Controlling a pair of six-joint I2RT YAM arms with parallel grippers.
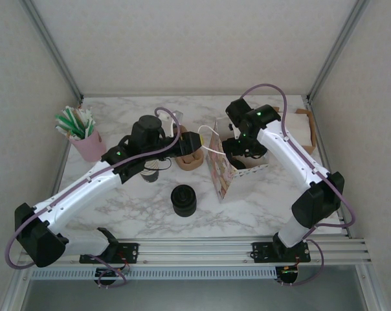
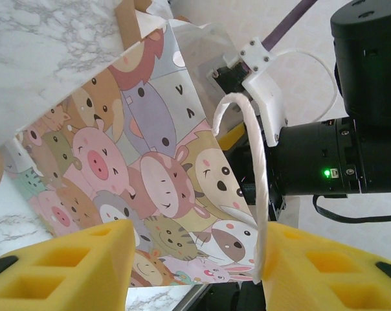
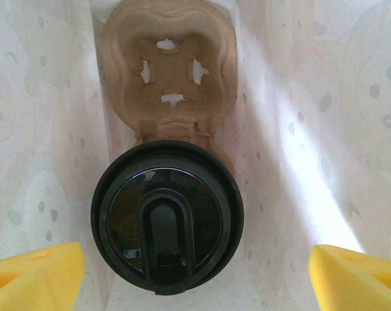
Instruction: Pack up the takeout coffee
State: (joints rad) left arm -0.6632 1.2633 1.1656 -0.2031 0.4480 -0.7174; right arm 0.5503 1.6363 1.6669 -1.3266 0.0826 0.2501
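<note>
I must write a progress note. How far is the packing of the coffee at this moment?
Done: the takeout coffee stands in the cardboard carrier inside the cartoon bag. In hand: the right gripper hangs over it, open and apart from it; the left gripper is open around the bag's white handle. Left: probably more packing, as another cup and carrier still stand on the table.
</note>
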